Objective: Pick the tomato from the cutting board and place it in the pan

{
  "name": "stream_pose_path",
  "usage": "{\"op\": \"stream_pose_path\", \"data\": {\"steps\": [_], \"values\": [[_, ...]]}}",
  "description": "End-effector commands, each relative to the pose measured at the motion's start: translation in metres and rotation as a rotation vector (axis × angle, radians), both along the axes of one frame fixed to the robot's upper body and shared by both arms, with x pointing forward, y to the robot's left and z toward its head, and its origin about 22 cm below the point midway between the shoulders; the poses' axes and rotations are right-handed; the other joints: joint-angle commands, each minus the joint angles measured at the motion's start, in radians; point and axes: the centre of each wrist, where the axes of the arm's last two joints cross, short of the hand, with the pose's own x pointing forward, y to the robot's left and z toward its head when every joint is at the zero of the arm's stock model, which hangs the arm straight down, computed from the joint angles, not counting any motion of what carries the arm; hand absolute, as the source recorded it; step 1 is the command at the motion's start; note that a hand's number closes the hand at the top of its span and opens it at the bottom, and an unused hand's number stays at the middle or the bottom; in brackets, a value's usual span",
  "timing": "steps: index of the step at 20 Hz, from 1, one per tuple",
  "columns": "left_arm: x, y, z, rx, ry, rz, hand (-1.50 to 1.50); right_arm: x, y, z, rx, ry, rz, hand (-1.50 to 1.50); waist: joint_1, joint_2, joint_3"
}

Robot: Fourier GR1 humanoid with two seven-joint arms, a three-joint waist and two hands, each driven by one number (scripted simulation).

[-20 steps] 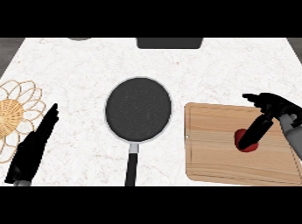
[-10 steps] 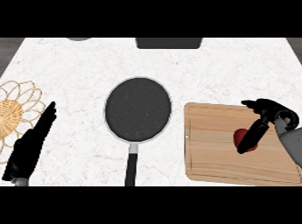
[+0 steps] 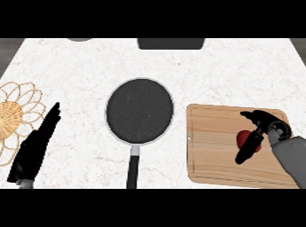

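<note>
A white marbled counter (image 3: pixel 201 71) fills the view, and on it, right of centre, lies a wooden cutting board (image 3: pixel 214 155) with rounded corners. Just left of the board sits the dark pan (image 3: pixel 140 111), its long black handle running down toward the lower edge. At the far left a woven wicker trivet (image 3: pixel 8 117) lies partly cut by the view's edge, with a small green thing on its left rim, too little of it showing to name. The left hand (image 3: pixel 38 144) rests beside the trivet, its fingers straight and pressed together, pointing up the counter and touching nothing. The right hand (image 3: pixel 263 128) hangs over the right part of the board, fingers and thumb not yet closed round the tomato (image 3: pixel 244 138). The tomato shows as a small red patch between the thumb and the fingers, on the board and well apart from the pan.
</note>
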Motion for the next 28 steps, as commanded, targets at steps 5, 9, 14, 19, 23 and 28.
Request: {"op": "stream_pose_path", "data": {"steps": [5,9,14,19,23,28], "values": [[-0.002,-0.007,-0.005,-0.010,0.004,-0.011,0.00,0.008,-0.001,-0.011,-0.041,0.053,-0.049,-1.50,0.001,0.000,0.000],[0.008,-0.001,0.010,-0.004,-0.007,0.005,0.00,-0.010,-0.017,-0.025,-0.028,0.007,-0.052,1.50,-0.002,0.000,0.000],[0.004,-0.017,-0.005,0.003,-0.018,0.012,0.00,-0.006,-0.003,-0.031,0.042,-0.030,-0.080,1.50,-0.002,0.000,0.000],[0.003,0.001,0.006,-0.012,-0.005,0.001,0.00,-0.003,-0.005,-0.045,0.093,-0.029,-0.109,1.50,0.002,0.001,0.000],[-0.020,-0.002,-0.011,-0.002,0.005,0.001,0.00,-0.012,0.012,-0.037,0.055,-0.099,-0.111,1.50,0.000,-0.001,0.000],[-0.002,-0.002,-0.003,0.003,0.003,-0.003,0.00,-0.007,-0.001,0.000,-0.136,-0.308,0.288,1.50,0.004,-0.001,0.001]]}}
